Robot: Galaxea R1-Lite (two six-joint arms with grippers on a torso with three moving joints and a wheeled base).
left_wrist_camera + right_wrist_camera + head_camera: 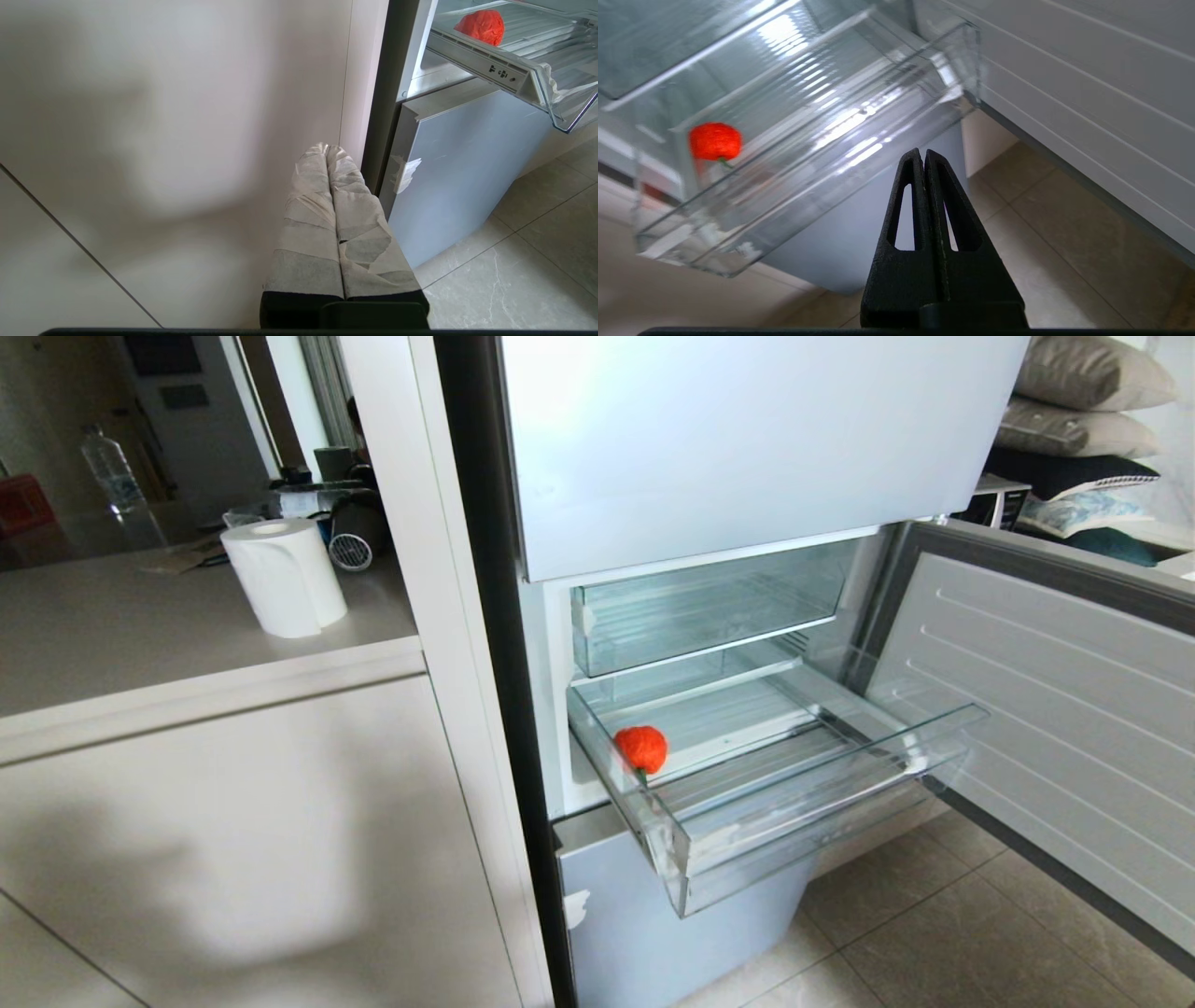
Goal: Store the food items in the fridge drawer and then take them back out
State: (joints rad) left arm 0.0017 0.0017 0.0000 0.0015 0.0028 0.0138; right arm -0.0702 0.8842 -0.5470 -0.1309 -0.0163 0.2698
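Head view, both arms unseen, one food item (640, 749) in fridge drawer (794, 803), grippers closed empty.

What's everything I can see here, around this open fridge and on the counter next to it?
food item: one, orange-red, lying in the pulled-out fridge drawer near its left front corner
fridge drawer: one, clear plastic, pulled out
upper bin: one, clear, pushed in above the drawer
fridge door: one, white inside, swung open on the right
paper towel roll: one, white, upright on the counter
water bottle: one, clear, far back on the left
pillows: a stack, grey and patterned, upper right
left gripper: one, fingers wrapped in pale tape, shut, low beside the cabinet
right gripper: one, black, shut, empty, below the drawer's front
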